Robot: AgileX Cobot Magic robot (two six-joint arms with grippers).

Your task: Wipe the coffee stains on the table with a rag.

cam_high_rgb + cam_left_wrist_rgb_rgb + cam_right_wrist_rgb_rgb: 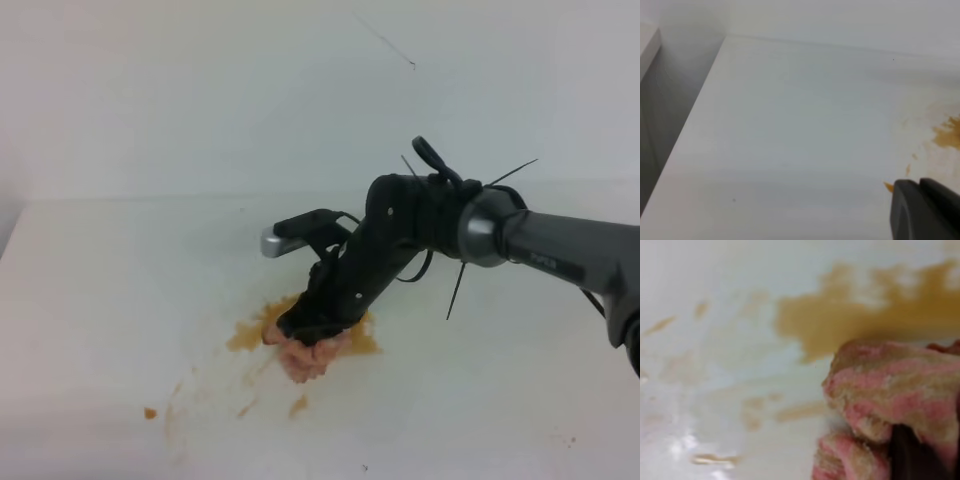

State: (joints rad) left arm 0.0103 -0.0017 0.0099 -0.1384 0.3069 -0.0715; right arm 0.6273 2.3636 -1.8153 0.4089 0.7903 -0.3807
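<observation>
the rag [305,357] lies on the table [110,300], over the coffee stains' [247,335] near edge.

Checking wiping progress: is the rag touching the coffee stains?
Touching. In the right wrist view the rag lies against the coffee stains' edge, brown already soaked into its folds.

A plain white wall [200,90] rises well behind the right end effector [308,330]. High above it and slightly to its right, a thin dark slanted line [385,42] crosses the wall, possibly a crack or a thread.
</observation>
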